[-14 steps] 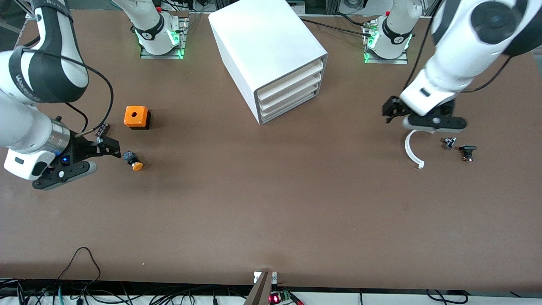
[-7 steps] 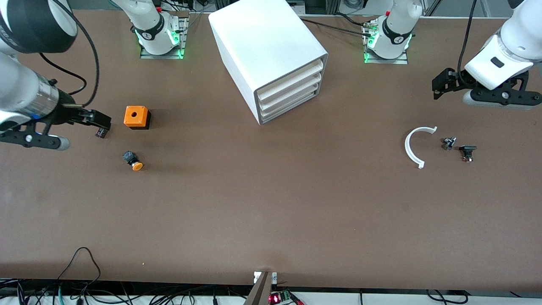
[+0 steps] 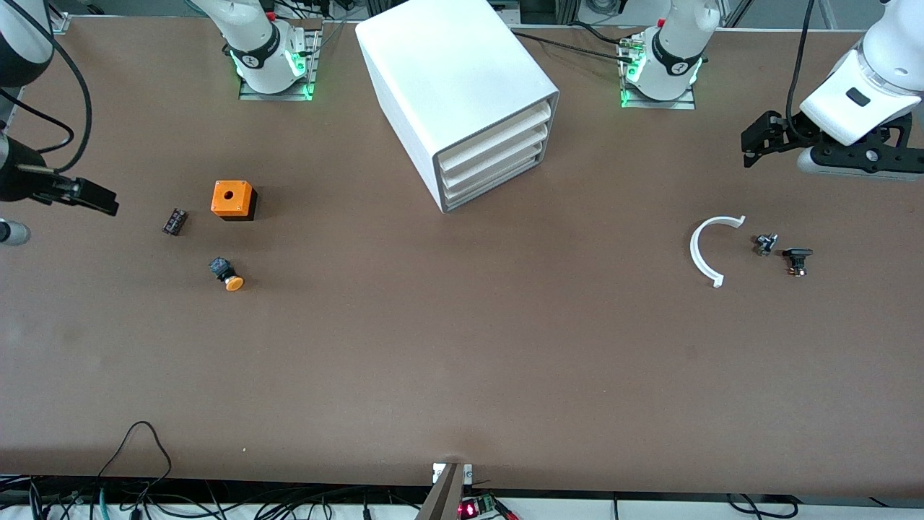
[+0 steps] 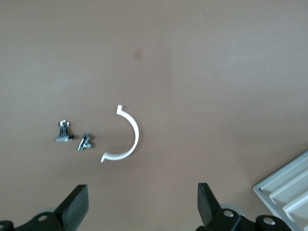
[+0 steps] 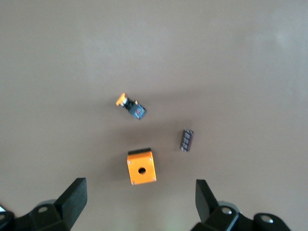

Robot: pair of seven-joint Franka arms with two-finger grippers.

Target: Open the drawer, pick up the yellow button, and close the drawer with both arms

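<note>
Front view: right gripper [image 3: 86, 196] withdrawn from button [image 3: 227, 275].

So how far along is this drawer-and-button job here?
It looks finished. All drawers of the cabinet, including the top drawer, sit shut, and the button lies on the table near the orange cube. Left gripper and right gripper are empty, jaws open, over the table's ends. Nothing visibly remains.

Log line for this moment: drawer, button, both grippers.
drawer: shut | button: on table, near orange cube | left gripper: open, empty, above white arc | right gripper: open, empty, above cube
</note>
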